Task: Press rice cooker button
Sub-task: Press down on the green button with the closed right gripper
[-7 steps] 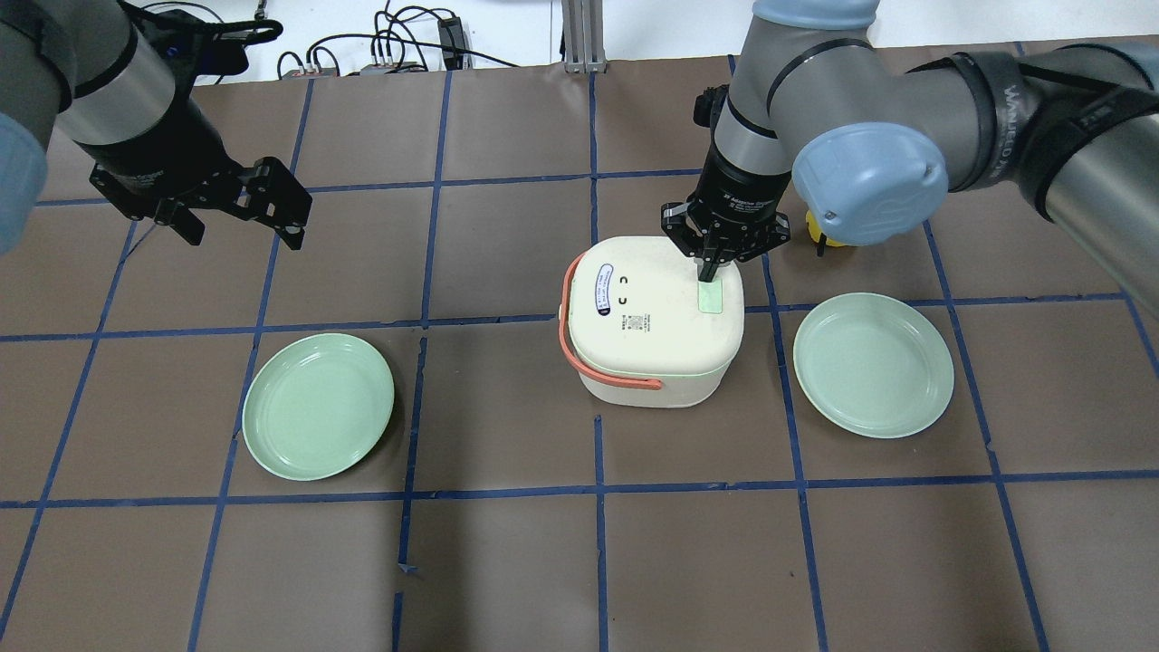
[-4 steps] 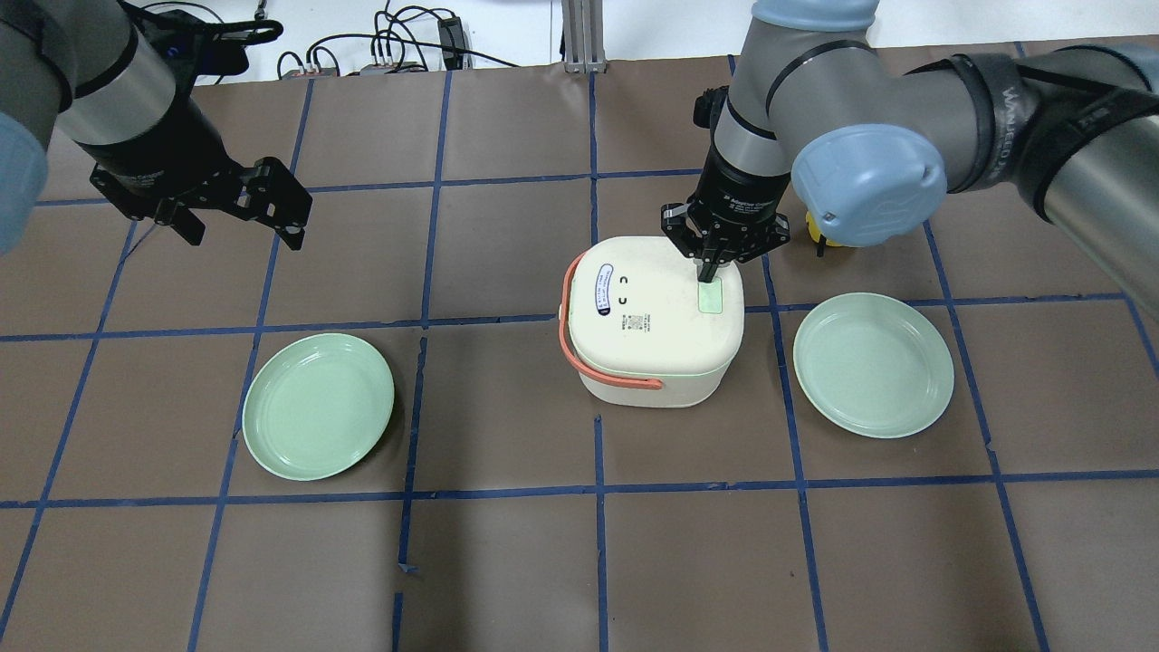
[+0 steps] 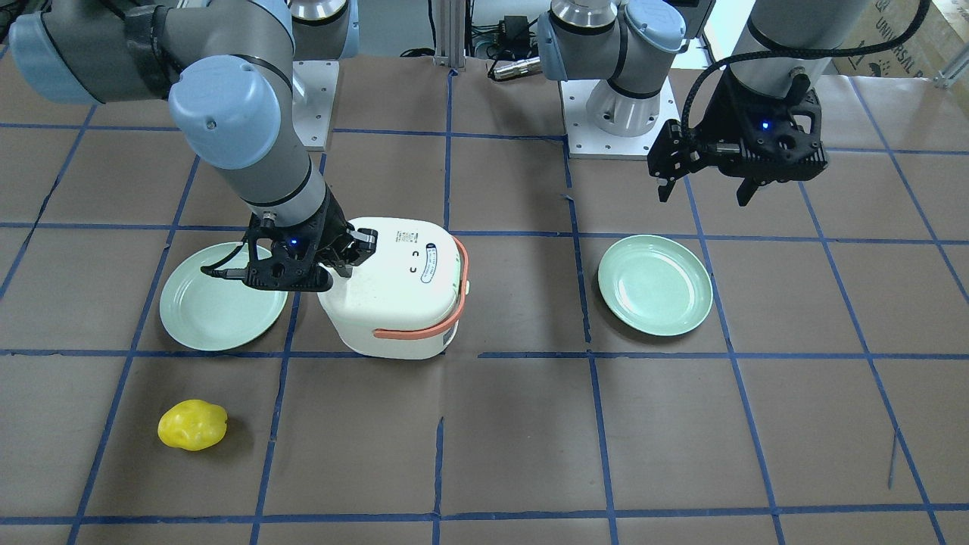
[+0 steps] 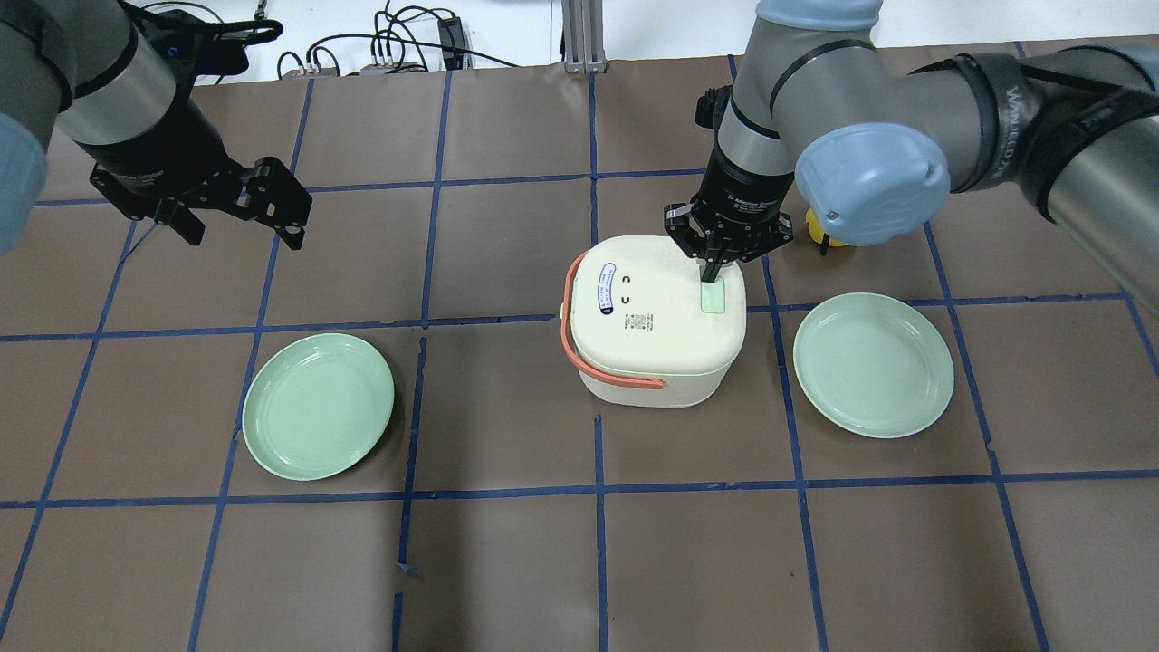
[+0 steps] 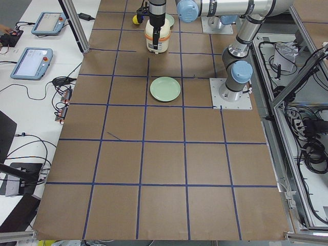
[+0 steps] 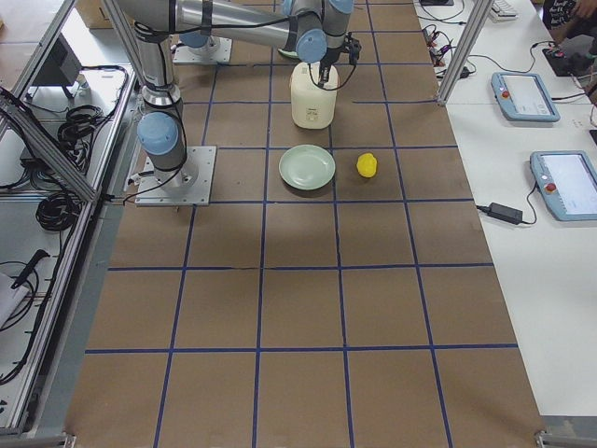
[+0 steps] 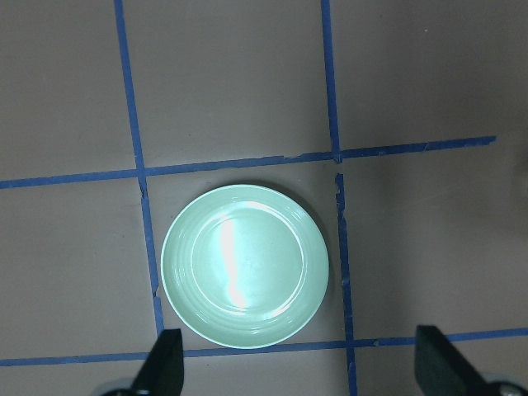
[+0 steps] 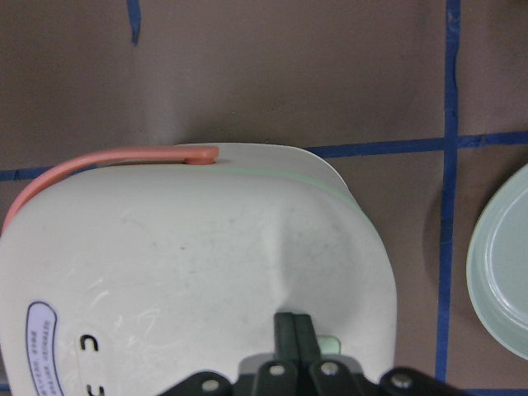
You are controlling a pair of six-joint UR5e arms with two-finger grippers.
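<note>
A cream rice cooker (image 4: 652,326) with a salmon handle stands mid-table. It has a pale green button (image 4: 713,298) on the right side of its lid. My right gripper (image 4: 712,272) is shut and points straight down. Its tips rest at the far edge of the button. The right wrist view shows the closed fingertips (image 8: 294,326) against the lid (image 8: 190,264), with a sliver of the button (image 8: 330,342) beside them. My left gripper (image 4: 244,240) is open and empty, hovering far left over the table.
A green plate (image 4: 318,406) lies front left, below my left gripper in the left wrist view (image 7: 245,266). Another green plate (image 4: 873,364) lies just right of the cooker. A yellow lumpy object (image 3: 192,425) lies beyond the cooker, behind my right arm.
My right gripper and the cooker under it have shifted a few pixels to the right. The gripper stays shut on the button's edge. The left arm has not moved.
</note>
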